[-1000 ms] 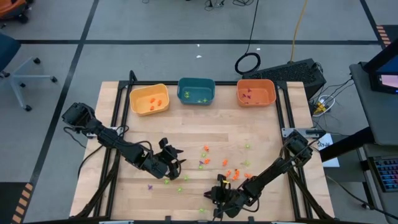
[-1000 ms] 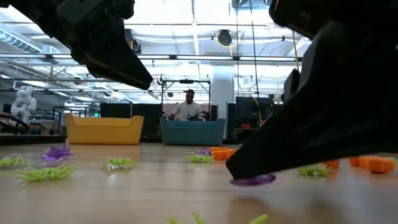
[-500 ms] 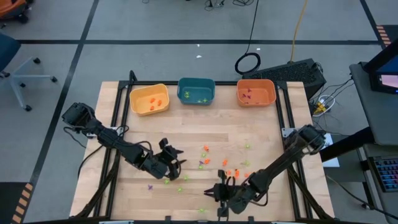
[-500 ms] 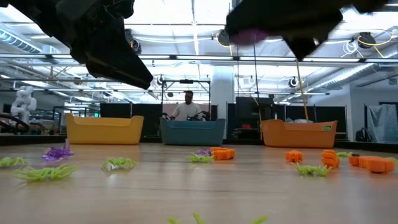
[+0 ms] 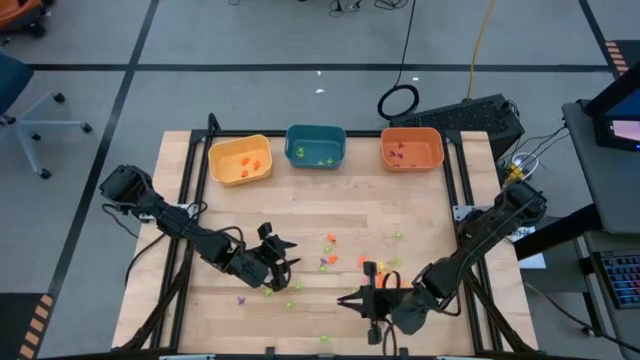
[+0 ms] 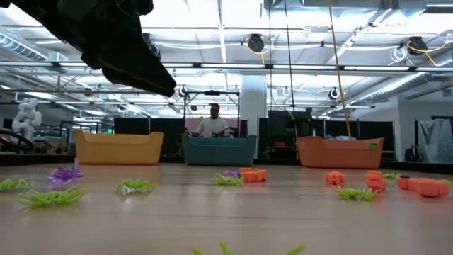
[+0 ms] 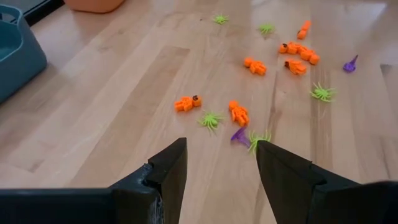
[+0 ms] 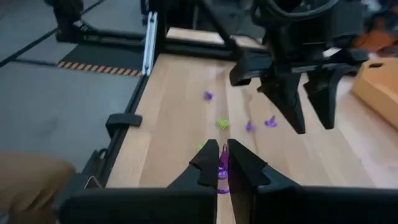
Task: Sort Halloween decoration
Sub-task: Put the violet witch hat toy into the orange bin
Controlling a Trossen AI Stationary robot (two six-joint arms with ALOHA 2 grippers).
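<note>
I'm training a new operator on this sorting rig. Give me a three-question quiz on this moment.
1. True or false: the left gripper holds a trinket.
2. What colour is the trinket pinched in the right gripper? A) orange B) purple C) light green
3. Fill in: counting from the left arm's side in the high view, the bins run yellow bin, ____ bin, orange bin.

Key: 1 false, its fingers stand open and bare above the wooden table. 2 B. 3 teal.
</note>
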